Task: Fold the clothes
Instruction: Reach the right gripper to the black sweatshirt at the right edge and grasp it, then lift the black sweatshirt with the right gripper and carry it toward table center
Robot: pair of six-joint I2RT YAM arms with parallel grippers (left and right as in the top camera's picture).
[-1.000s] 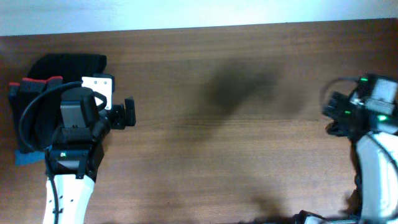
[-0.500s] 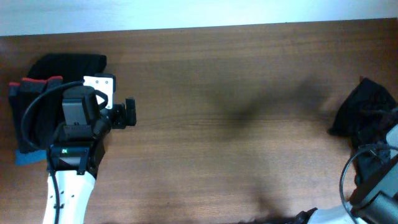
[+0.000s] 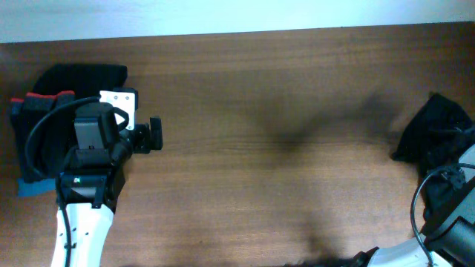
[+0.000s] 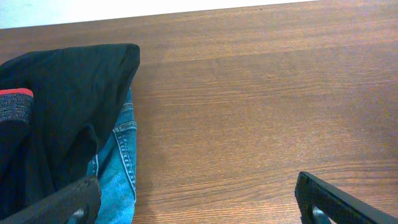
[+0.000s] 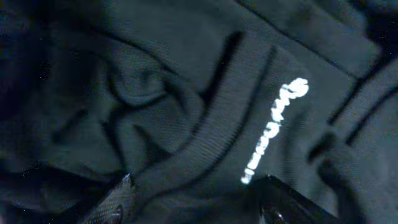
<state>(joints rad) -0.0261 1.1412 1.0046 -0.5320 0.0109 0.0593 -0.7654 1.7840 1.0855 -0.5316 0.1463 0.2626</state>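
Observation:
A crumpled black garment (image 3: 434, 133) lies at the table's right edge. In the right wrist view it fills the frame, with white lettering (image 5: 273, 127) on a ribbed band. My right gripper (image 5: 198, 185) is pressed close onto this fabric, its jaws apart with a fold between them. In the overhead view the right gripper itself is lost against the black cloth. My left gripper (image 3: 152, 136) is open and empty (image 4: 196, 190) over bare wood, just right of a pile of clothes (image 3: 70, 81).
The left pile holds a black garment (image 4: 62, 99), a piece with a red band (image 4: 15, 93) and blue jeans (image 4: 118, 168). The left arm covers part of it. Bare brown table (image 3: 282, 163) stretches between the arms. The far table edge (image 3: 245, 32) meets a white wall.
A second ago the right arm's wrist hung over the right-edge garment; it has since dropped toward the front right, baring the black garment. The left arm has not moved.

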